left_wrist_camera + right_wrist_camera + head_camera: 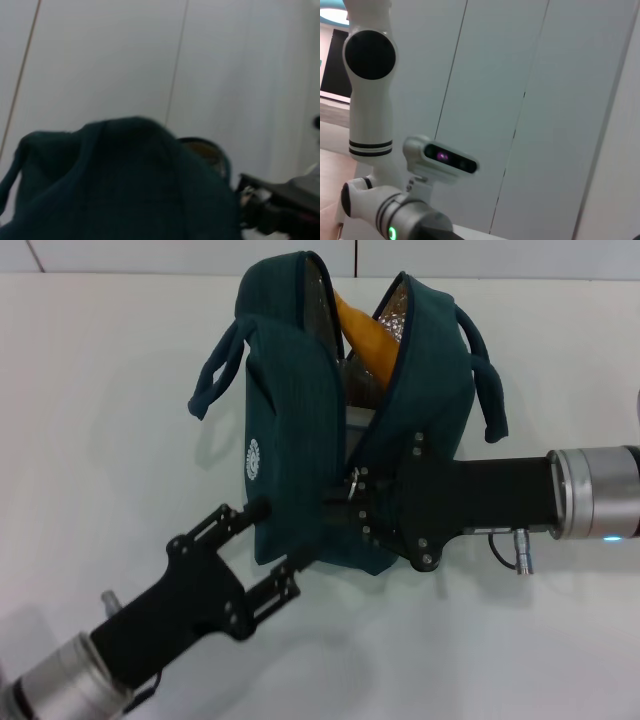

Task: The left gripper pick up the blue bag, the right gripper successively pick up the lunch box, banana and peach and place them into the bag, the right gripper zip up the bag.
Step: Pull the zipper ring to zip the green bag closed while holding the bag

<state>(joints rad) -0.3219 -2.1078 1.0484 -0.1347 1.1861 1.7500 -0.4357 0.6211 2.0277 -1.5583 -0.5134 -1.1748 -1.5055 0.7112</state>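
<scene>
The blue bag [300,430] stands upright on the white table [100,390], its zip open along the top with silver lining showing. The banana [365,335] pokes out of the opening. My left gripper [273,542] is shut on the bag's near lower corner, one finger on each side of it. My right gripper [345,498] is shut on the metal zip pull [352,481] at the near end of the zip. The bag fills the lower left of the left wrist view [120,190], with my right gripper [280,207] beside it. The lunch box and peach are hidden.
The bag's two fabric handles [215,375] hang out to either side. A pale panelled wall [450,255] runs behind the table's far edge. The right wrist view shows the robot's own left arm with its camera [440,157] and wall panels.
</scene>
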